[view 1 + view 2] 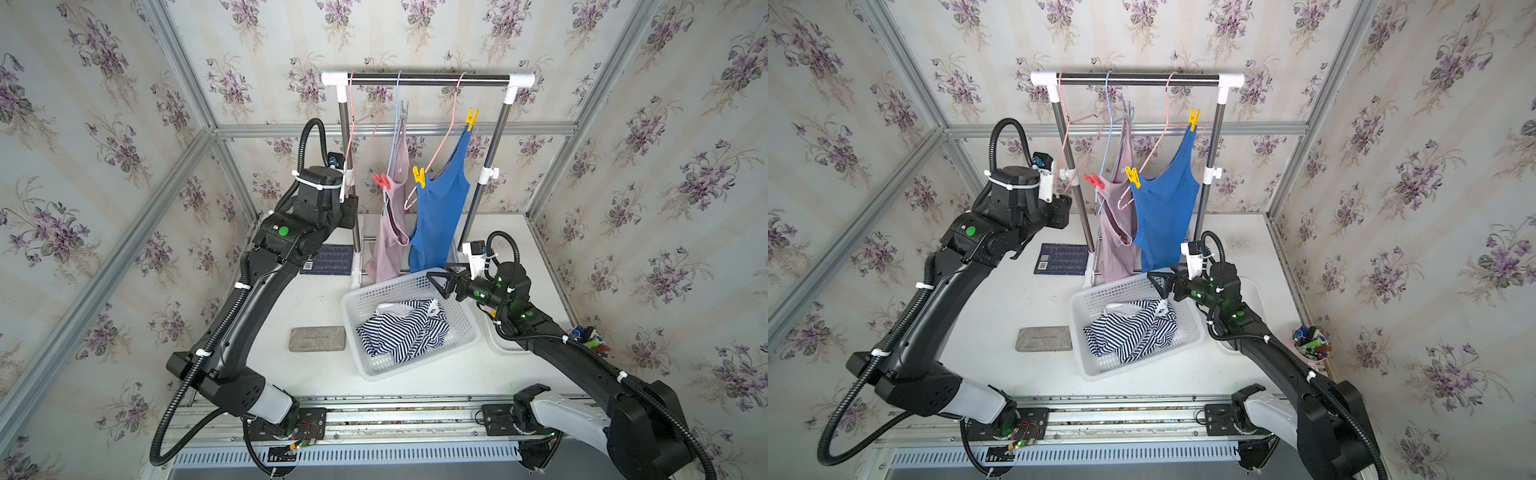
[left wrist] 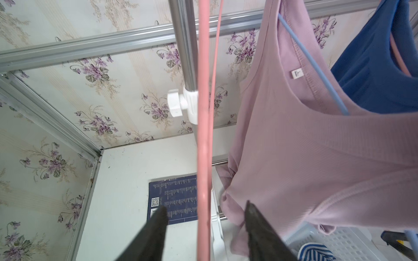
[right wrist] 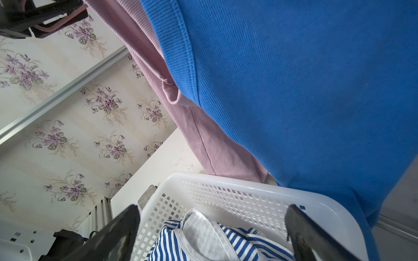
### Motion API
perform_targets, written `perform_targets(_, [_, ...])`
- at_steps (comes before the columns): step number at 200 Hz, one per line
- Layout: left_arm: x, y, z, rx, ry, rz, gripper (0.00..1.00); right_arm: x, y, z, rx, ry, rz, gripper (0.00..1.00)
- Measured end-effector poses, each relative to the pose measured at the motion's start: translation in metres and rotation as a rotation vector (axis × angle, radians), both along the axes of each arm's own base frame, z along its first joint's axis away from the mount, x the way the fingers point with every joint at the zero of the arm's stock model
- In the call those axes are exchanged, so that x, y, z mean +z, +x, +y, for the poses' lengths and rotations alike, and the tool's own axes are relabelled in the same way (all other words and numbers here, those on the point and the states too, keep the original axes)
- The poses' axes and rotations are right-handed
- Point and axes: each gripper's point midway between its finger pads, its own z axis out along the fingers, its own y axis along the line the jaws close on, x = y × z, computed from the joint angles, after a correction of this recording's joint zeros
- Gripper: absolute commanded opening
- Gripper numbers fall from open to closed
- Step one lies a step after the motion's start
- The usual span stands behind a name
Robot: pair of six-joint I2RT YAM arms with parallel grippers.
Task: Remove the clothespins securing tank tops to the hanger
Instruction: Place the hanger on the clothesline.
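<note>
Left gripper (image 2: 204, 209) apart around the far-left pink hanger (image 2: 203, 135), right gripper (image 3: 212, 209) wide open over the basket (image 1: 348, 320), striped top (image 1: 407, 332) inside, red clothespin (image 1: 382, 181) on pink top (image 1: 390, 232), 2 yellow clothespins (image 1: 419, 176) on blue top (image 1: 440, 208)

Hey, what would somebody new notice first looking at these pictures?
The bright blue fabric tank top hanging from the metal clothes rack at the back, clipped by two yellow plastic clothespins, stands out first. In front of it, a navy-and-white striped top lies crumpled in a white plastic mesh basket.
</note>
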Motion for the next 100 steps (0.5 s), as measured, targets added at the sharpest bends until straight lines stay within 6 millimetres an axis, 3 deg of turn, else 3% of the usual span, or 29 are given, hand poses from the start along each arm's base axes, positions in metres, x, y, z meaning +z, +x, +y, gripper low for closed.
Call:
perform_targets(6, [0.0, -0.001, 0.0, -0.004, -0.002, 0.001, 0.97, 0.0, 0.0, 0.0, 0.0, 0.001, 0.001, 1.0])
perform_targets(10, [0.0, -0.003, 0.0, -0.007, -0.005, 0.001, 0.99, 0.0, 0.0, 0.0, 0.0, 0.002, 0.0, 1.0])
perform_targets(47, [-0.002, -0.019, 0.005, -0.009, -0.035, 0.004, 0.99, 0.002, -0.006, -0.004, -0.008, 0.005, -0.01, 1.0])
perform_targets(100, [0.005, -0.06, 0.023, -0.011, -0.099, -0.072, 0.99, -0.007, -0.007, -0.009, -0.03, -0.008, 0.007, 1.0])
